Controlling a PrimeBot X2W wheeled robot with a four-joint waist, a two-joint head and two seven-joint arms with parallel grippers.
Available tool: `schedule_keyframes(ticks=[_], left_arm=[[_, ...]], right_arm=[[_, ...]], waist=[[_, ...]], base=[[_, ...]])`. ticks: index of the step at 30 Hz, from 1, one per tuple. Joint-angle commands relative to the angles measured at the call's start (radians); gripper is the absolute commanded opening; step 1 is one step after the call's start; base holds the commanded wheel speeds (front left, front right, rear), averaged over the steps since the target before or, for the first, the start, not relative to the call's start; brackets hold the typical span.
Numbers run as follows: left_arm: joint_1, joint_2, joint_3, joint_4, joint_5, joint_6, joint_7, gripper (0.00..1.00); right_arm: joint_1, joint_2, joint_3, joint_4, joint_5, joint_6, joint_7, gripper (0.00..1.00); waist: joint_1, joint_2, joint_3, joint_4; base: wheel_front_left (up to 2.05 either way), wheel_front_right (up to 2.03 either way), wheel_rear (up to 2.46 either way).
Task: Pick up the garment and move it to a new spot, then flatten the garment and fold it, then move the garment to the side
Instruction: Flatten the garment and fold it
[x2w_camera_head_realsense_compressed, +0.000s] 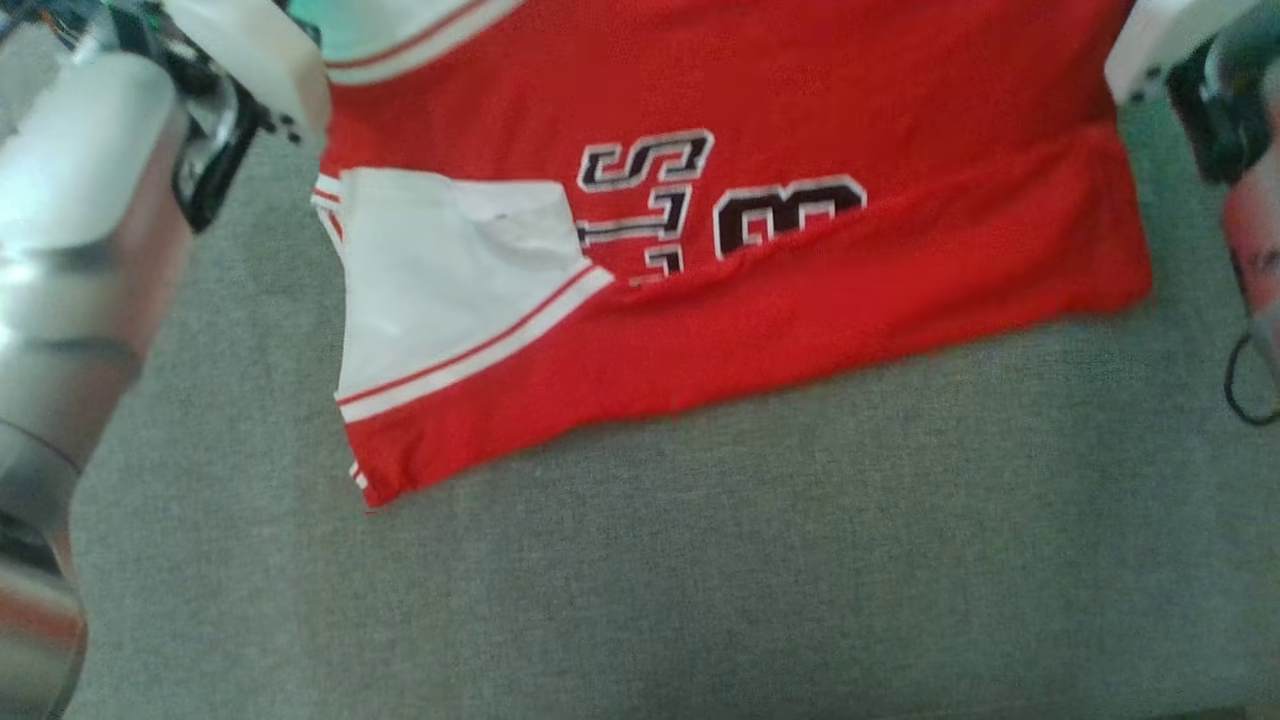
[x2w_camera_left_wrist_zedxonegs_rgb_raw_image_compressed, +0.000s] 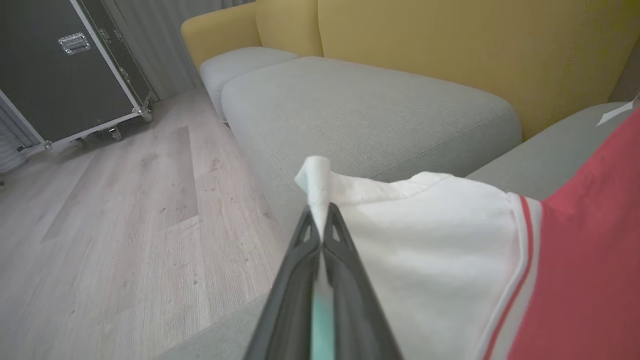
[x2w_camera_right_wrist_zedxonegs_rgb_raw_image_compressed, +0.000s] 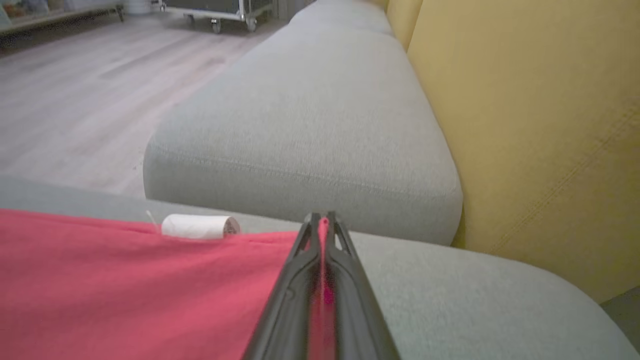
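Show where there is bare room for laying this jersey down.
Bare: the grey cushion strip between the jersey's near hem and the robot, and the neighbouring cushion against the yellow backrest. Crowded: the jersey's far edge, clamped by left pincer and right pincer.

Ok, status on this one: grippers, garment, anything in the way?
Left gripper shut on garment, white sleeve. Right gripper shut on red edge. Garment spread over grey cushion. Small white roll at far edge, unidentified.

grey sofa cushion (x2w_camera_left_wrist_zedxonegs_rgb_raw_image_compressed: 370, 110) | yellow backrest (x2w_camera_left_wrist_zedxonegs_rgb_raw_image_compressed: 450, 45) | black wheeled case (x2w_camera_left_wrist_zedxonegs_rgb_raw_image_compressed: 65, 85) | wood floor (x2w_camera_left_wrist_zedxonegs_rgb_raw_image_compressed: 125, 225)
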Motion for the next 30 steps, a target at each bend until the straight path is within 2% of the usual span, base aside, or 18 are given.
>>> schedule_keyframes(ticks=[1,10,17,20,21,30], left_arm=[[-0.078,0.039,0.040,0.004,0.001,-0.002,-0.023,0.00],[-0.101,-0.012,0.034,0.080,0.006,-0.014,-0.094,0.00],[0.005,-0.015,-0.023,0.034,-0.075,-0.025,-0.060,0.00],[0.060,0.017,-0.066,-0.048,-0.140,-0.025,-0.010,0.00],[0.096,0.046,-0.096,-0.107,-0.182,-0.025,0.026,0.00],[0.205,0.183,-0.196,-0.335,-0.327,-0.026,0.183,0.00]], right_arm=[[-0.038,0.012,0.000,-0.022,0.014,0.003,-0.028,0.00],[-0.069,0.023,0.024,0.048,0.025,0.003,-0.117,0.00],[0.006,0.022,0.082,0.086,0.096,0.003,-0.123,0.00],[0.058,0.005,0.135,0.075,0.136,0.003,-0.100,0.00],[0.095,-0.014,0.170,0.062,0.168,0.003,-0.083,0.00],[0.209,-0.135,0.329,-0.001,0.276,0.003,-0.003,0.00]], waist=[[0.0000,0.0000,0.005,-0.004],[0.0000,0.0000,-0.012,0.009],[0.0000,0.0000,-0.078,0.029],[0.0000,0.0000,-0.111,0.039],[0.0000,0.0000,-0.134,0.044],[0.0000,0.0000,-0.201,0.062]], base=[[0.00,0.00,0.00],[0.00,0.00,0.00],[0.00,0.00,0.00],[0.00,0.00,0.00],[0.00,0.00,0.00],[0.00,0.00,0.00]])
